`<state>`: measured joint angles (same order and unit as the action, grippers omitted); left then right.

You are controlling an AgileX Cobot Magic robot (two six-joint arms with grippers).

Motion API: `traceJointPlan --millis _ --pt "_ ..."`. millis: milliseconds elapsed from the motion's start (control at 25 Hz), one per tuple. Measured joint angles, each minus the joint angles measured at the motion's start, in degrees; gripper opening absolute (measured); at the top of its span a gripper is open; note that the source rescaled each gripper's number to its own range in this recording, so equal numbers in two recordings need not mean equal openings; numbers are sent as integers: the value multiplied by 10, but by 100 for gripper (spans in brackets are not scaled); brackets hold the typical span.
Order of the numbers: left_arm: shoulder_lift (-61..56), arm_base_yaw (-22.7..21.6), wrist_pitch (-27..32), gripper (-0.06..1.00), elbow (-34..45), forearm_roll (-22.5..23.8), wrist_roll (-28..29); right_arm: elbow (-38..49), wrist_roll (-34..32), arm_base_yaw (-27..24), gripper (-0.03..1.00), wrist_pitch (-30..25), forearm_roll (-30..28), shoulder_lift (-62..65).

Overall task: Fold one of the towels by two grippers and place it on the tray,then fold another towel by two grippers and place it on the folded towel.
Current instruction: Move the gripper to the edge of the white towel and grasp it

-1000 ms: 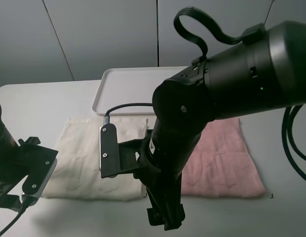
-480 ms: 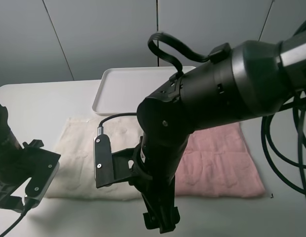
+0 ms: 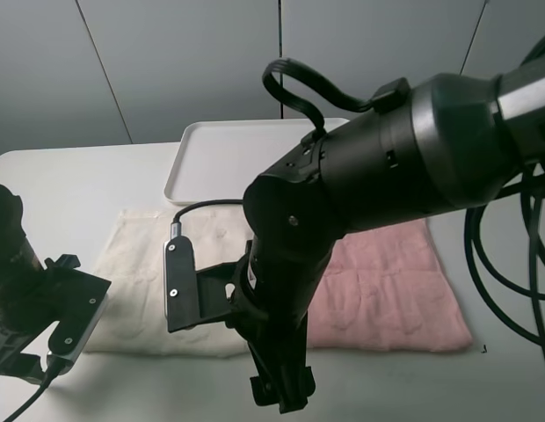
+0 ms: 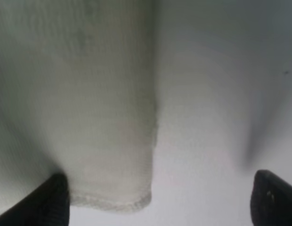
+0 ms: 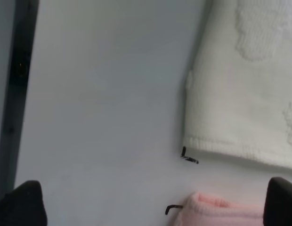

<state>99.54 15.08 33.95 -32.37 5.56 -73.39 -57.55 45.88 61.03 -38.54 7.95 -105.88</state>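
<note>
Starting on the left: the left gripper (image 4: 160, 200) is down low at the near-left corner of the cream towel (image 3: 141, 290). Its fingers (image 4: 47, 202) are spread about as wide as they go, with nothing in them. One tip sits over the towel's edge and the other over the bare table (image 3: 70, 185), so the corner lies between them, but I can't tell if either tip actually touches the cloth. The cream towel is lying flat and unfolded, just in front of the white tray (image 3: 220, 158). The right gripper (image 3: 281, 387) has reached in toward the middle and hangs over the table in front of where the cream towel's near-right corner meets the pink towel (image 3: 387, 281). Its jaws are wide open too and aren't holding anything. The pink towel is spread flat right beside the cream one. There are two little black marks (image 5: 188, 157) on the table by those corners, too small to read as any writing.
</note>
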Motion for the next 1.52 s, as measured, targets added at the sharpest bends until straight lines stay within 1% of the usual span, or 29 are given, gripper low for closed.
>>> traceJointPlan --millis 200,440,520,640,760,1040,1520 --pt "0 0 0 99 0 0 0 -8 -1 3 100 7 -2 -7" --pt "1 0 0 99 0 0 0 -42 -7 40 100 11 -14 -28" --pt "1 0 0 99 0 0 0 -62 -26 50 100 -1 -23 -52" --pt "1 0 0 99 -1 0 0 -92 -77 57 100 -25 -65 -85" --pt "1 0 1 99 -1 0 0 -116 -101 57 100 -48 -90 -106" --pt "1 0 1 99 -1 0 0 -125 -107 57 100 -66 -97 -139" --pt "1 0 1 99 -1 0 0 -132 -108 57 100 -67 -103 -165"
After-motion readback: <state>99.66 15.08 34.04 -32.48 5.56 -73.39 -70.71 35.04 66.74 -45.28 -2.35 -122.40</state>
